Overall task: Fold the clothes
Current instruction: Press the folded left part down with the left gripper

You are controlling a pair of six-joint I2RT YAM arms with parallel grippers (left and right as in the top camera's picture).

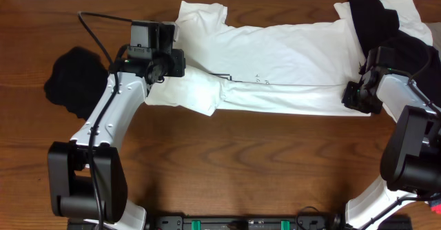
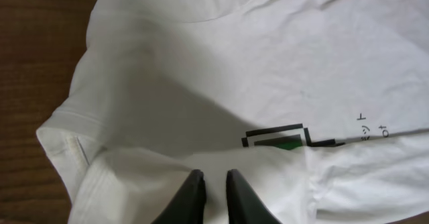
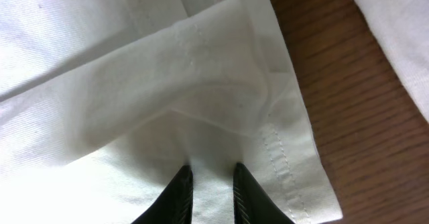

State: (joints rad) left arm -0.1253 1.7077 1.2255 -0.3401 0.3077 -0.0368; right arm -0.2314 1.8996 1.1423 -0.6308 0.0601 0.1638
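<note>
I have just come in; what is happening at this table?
Two robot arms are folding a white T-shirt spread across the table. The left tool hovers above the cloth at the sleeve end and the right tool is partly open at the hem end. The shirt's near edge is already folded over lengthwise, partly covering the green print. A black garment lies at the left, and more black and white clothes are heaped at the far right.

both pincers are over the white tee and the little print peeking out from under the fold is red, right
Not red: the left wrist view shows the print filled green inside a black outline, partly tucked under the fold of the white tee. The rest stands: the left pincer and the right pincer are both over the tee.
</note>
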